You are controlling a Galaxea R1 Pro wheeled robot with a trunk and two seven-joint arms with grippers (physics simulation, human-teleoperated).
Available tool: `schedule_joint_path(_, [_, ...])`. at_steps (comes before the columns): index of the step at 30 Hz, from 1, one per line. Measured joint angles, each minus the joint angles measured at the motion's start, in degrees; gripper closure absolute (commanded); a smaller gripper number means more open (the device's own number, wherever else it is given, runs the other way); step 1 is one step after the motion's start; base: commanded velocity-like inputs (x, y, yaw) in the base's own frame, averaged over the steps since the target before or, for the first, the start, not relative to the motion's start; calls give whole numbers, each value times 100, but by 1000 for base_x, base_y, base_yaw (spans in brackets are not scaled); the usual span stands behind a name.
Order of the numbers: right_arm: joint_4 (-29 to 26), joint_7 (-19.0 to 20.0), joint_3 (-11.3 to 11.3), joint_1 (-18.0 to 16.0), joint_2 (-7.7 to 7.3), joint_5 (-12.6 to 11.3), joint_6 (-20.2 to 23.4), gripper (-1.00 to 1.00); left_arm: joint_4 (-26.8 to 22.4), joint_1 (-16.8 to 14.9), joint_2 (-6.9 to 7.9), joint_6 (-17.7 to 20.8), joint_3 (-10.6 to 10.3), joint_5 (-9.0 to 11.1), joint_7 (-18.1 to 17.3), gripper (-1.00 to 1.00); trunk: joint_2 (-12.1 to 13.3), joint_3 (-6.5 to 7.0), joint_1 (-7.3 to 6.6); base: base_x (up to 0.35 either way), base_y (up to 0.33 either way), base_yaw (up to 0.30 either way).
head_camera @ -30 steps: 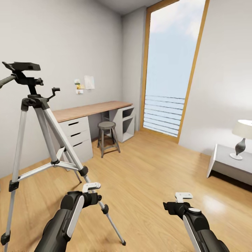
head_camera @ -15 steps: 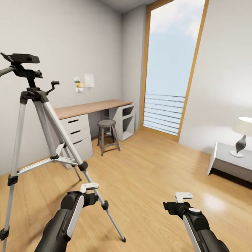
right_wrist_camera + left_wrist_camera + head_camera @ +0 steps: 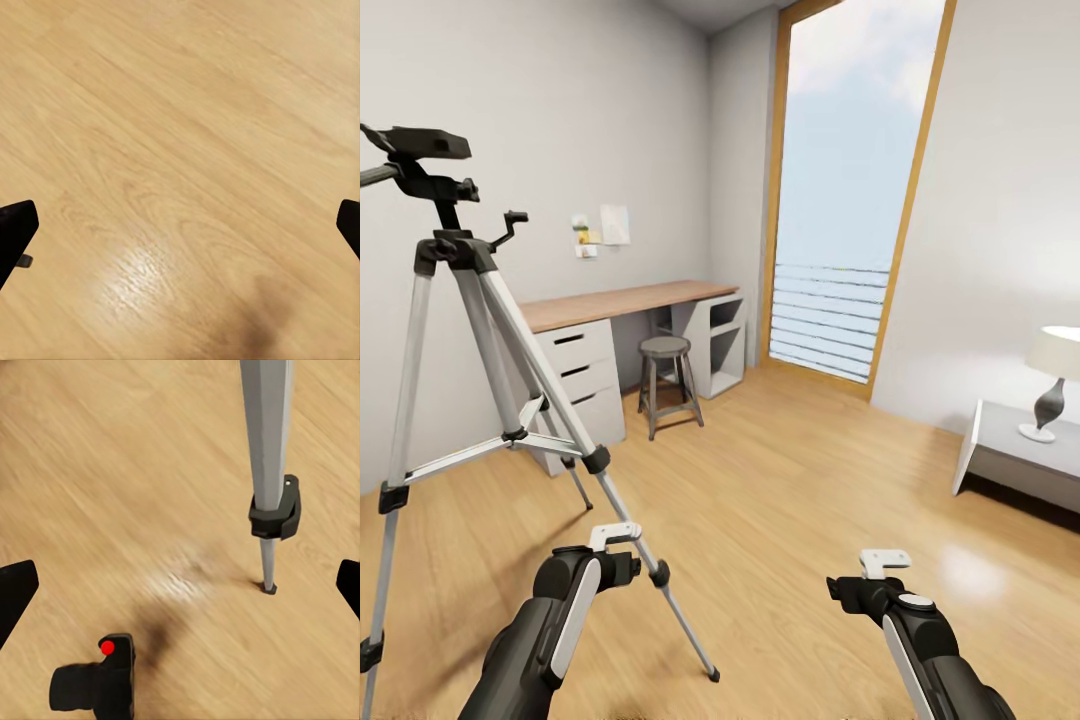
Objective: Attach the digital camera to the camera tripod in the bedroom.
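- The camera tripod (image 3: 460, 330) stands at the robot's left on the light wood floor (image 3: 790, 480), its head plate bare.
- The digital camera (image 3: 96, 684) lies on the floor near a tripod foot; bring the left gripper (image 3: 180, 585) down squarely over it.
- Left gripper and right gripper (image 3: 180, 225) both hang wide open, empty.
- Beyond: a desk (image 3: 620, 300), a stool (image 3: 665, 385), a tall window (image 3: 850, 190).

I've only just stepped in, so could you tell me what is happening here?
A two-armed robot stands in a room beside the camera tripod, which stands on the wood floor with nothing on its head. The digital camera lies on the floor below the left end effector, near one tripod foot. Both the left and the right end effector are open and hold nothing, so the camera is not yet picked up.
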Motion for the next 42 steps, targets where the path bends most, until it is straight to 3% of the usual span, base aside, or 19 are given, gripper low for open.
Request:
schedule_joint_path(20, [-8, 77, -28, 0, -6, -51, 83, -100, -27, 0, 2, 0, 10, 13, -15, -100, -802, -359, 439, 0, 0, 0])
schedule_joint_path(31, [-17, 216, -32, 0, -27, -250, 161, -100, -35, 0, 21, 2, 31, 23, -51, -100, -818, -603, 469, 0, 0, 0])
schedule_joint_path(37, [-86, 834, -36, 0, -63, -485, 754, -100, -35, 0, 23, 0, 36, 31, -56, -100, -826, -736, 484, 0, 0, 0])
schedule_joint_path(39, [-107, 1599, -53, 0, -113, -755, 1212, -100, -33, 0, 23, 5, 37, 32, -60, -100, -829, -780, 489, 0, 0, 0])
schedule_joint_path(42, [-124, 2193, -109, 0, -162, -861, 1412, -100, -31, 0, 23, 7, 37, 36, -64, -100, -833, -847, 497, 0, 0, 0])
